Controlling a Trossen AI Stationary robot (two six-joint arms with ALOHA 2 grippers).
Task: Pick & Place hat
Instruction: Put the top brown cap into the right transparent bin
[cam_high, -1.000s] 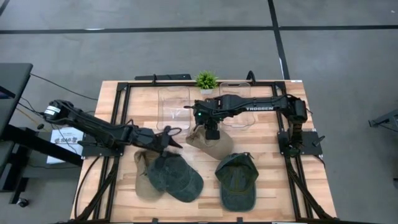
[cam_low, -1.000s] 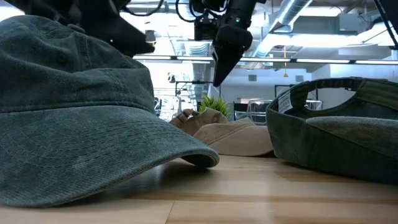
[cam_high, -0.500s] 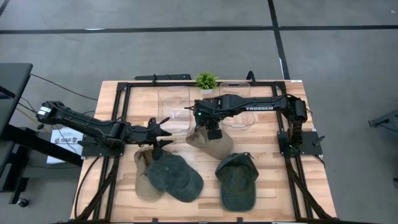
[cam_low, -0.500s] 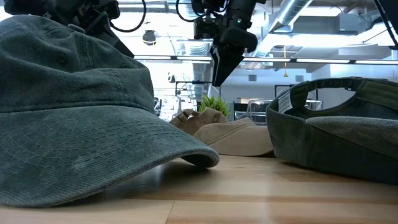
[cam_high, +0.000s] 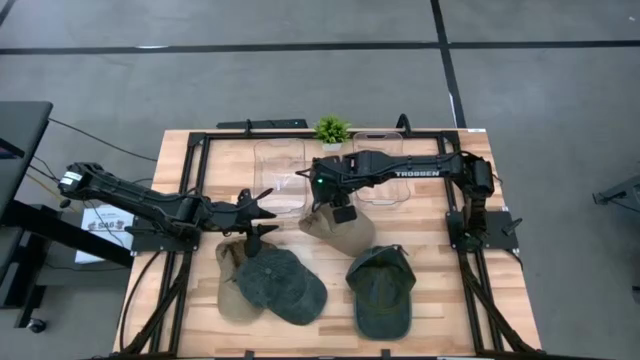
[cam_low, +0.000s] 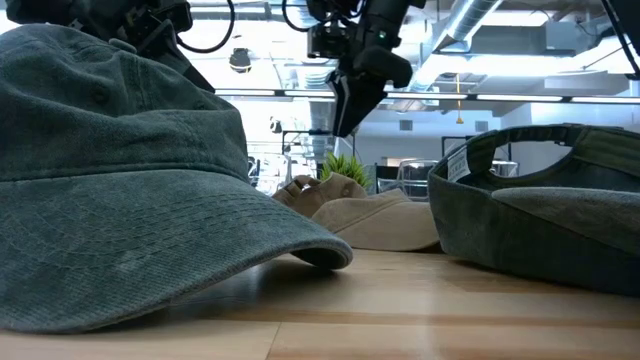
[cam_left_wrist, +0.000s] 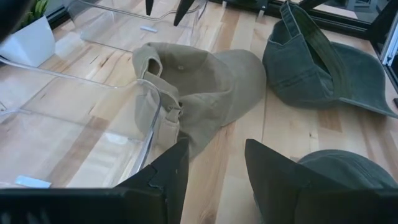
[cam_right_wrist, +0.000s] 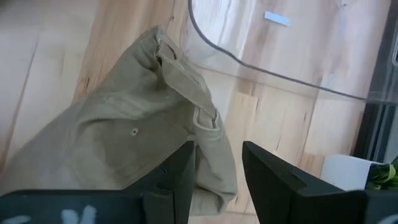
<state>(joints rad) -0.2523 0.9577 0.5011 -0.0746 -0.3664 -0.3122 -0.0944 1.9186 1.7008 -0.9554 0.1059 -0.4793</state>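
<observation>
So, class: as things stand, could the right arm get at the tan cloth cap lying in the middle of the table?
Probably yes. The right gripper hangs open just above the tan cloth cap, with nothing between them; the clear plastic bin sits beside it and the left gripper is off to one side.

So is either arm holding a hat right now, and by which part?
Neither. The right gripper hangs open above the tan hat; the left gripper is open beside the clear bin.
</observation>
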